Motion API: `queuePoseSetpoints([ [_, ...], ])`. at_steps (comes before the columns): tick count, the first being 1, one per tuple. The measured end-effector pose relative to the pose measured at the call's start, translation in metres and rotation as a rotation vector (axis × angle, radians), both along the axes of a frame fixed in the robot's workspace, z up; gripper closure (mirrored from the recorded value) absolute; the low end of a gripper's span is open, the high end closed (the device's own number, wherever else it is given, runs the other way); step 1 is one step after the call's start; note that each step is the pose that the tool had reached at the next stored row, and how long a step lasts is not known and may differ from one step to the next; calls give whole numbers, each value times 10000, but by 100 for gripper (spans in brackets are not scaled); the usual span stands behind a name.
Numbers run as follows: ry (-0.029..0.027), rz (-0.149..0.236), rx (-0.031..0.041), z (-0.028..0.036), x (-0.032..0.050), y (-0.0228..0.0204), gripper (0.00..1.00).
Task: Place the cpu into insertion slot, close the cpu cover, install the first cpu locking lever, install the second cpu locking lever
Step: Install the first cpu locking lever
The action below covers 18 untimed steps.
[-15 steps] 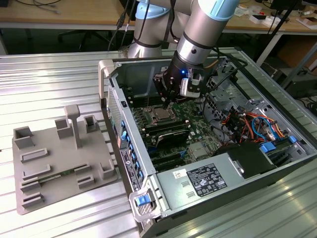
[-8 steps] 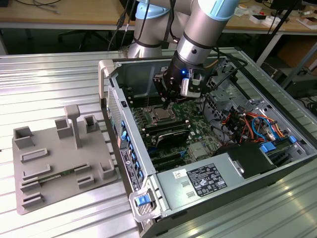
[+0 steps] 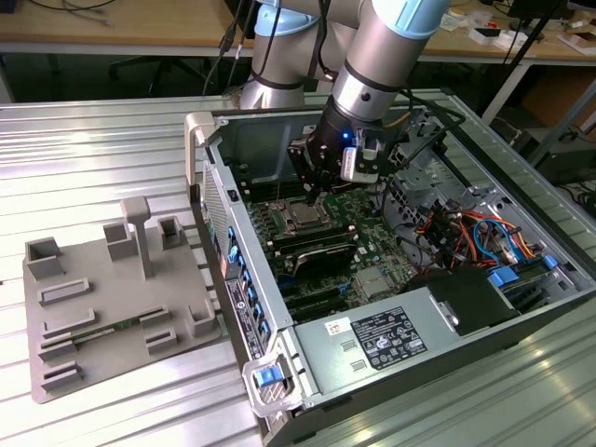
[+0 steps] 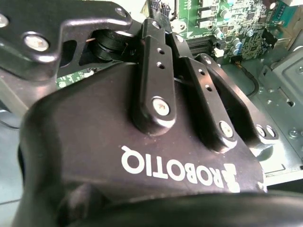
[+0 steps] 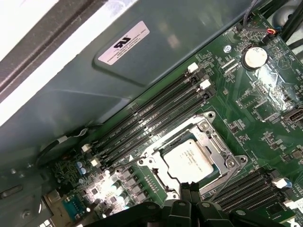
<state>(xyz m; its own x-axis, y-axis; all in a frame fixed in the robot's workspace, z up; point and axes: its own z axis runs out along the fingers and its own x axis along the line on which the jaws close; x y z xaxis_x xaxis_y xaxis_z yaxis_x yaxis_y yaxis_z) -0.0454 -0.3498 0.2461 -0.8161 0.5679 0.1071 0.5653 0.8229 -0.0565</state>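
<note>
Progress at the socket stage: cpu (image 5: 189,161) seated flat in insertion slot (image 5: 163,171) on green board (image 5: 255,109) inside open computer case (image 3: 233,209), silver top facing up. cpu cover (image 5: 218,150) apparently lowered, its frame lying around the chip's silver top; placing and cover closing judged done. locking levers not separable from the surrounding metalwork, so latching unconfirmed and judged outstanding. gripper (image 5: 189,188) inside the case, poised over the slot's edge, fingers drawn together to a bare seam, nothing held between them; contact with the cover impossible to tell. Long black memory slots (image 5: 151,123) and a round coin cell (image 5: 254,56) also inside the case, on the same board. Power supply (image 3: 372,340) and bundled cables (image 3: 475,228) inside the case, toward the exterior view's right. Case resting on its side on ribbed metal table (image 3: 93,149). Grey moulded fixture tray (image 3: 102,307) on that table, beside the case on the exterior view's left. Wooden desks (image 3: 112,28) beyond the case, with cluttered workshop space around them.
</note>
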Motion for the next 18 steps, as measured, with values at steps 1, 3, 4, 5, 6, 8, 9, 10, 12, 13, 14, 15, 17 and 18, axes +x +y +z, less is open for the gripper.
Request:
queuePoseSetpoints([
  [1,1,45,11,0,0,0,89],
  [3,0,121,21,0,0,0,89],
  [4,2,189,22,1,0,-1,89],
  [5,1,303,27,1,0,-1,89],
  [6,1,403,35,0,0,0,89],
  [8,0,540,47,1,0,-1,89],
  [9,0,595,54,1,1,-1,89],
  [10,0,654,66,0,0,0,89],
  [12,-1,718,82,0,1,0,89],
  [13,0,746,86,0,1,0,89],
  [14,0,772,91,0,1,0,89],
  [15,0,800,98,0,1,0,89],
  [17,0,872,109,0,1,0,89],
  [18,0,919,114,0,1,0,89],
])
